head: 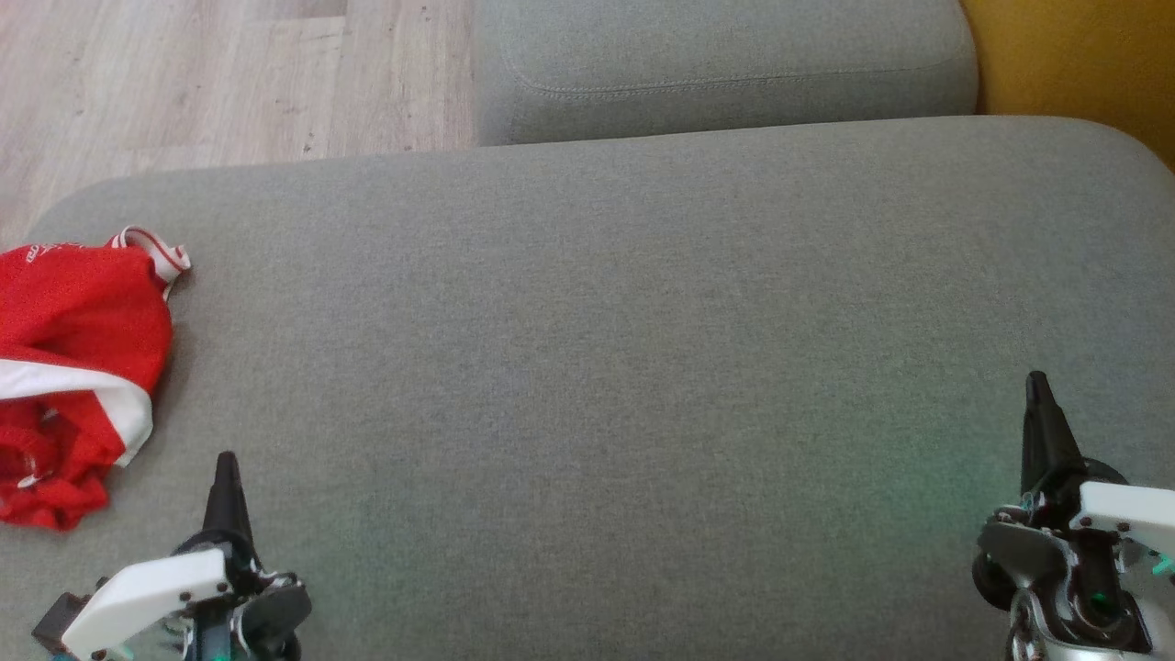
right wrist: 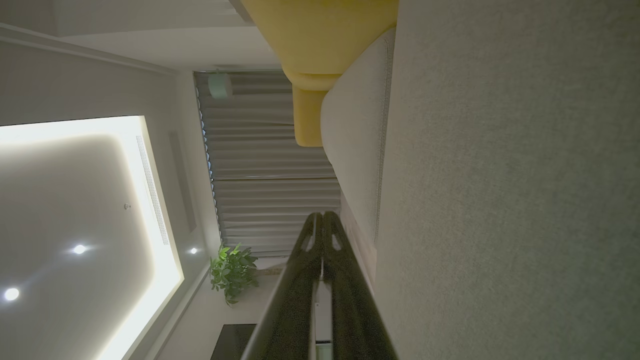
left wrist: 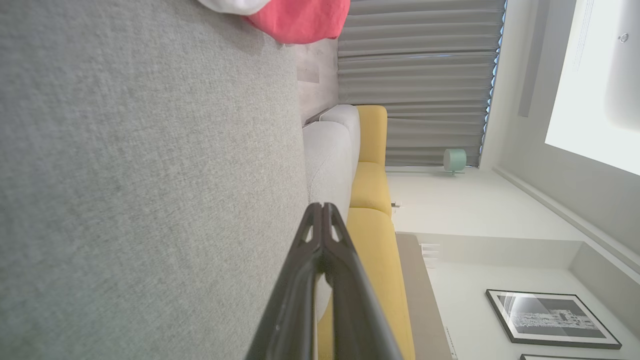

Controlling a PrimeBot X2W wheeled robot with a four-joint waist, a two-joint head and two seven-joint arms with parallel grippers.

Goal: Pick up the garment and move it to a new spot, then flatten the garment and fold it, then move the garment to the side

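Observation:
The garment (head: 78, 367), a bright red mesh shirt with white sleeves and striped trim, lies crumpled at the left edge of the grey cushion (head: 643, 367) in the head view. A corner of the garment (left wrist: 300, 20) appears at the top of the left wrist view. My left gripper (head: 226, 464) hovers near the front left, just right of the garment, its fingers pressed together and empty. My right gripper (head: 1037, 386) sits at the front right, also shut and empty. Both wrist views show closed fingertips (left wrist: 322, 210) (right wrist: 322, 217) beside the cushion.
A second grey cushion (head: 725, 64) lies beyond the far edge, with yellow upholstery (head: 1074, 55) at the far right. Wooden floor (head: 211, 83) shows at the far left. Curtains (left wrist: 420, 80) and a framed picture (left wrist: 550, 320) stand in the background.

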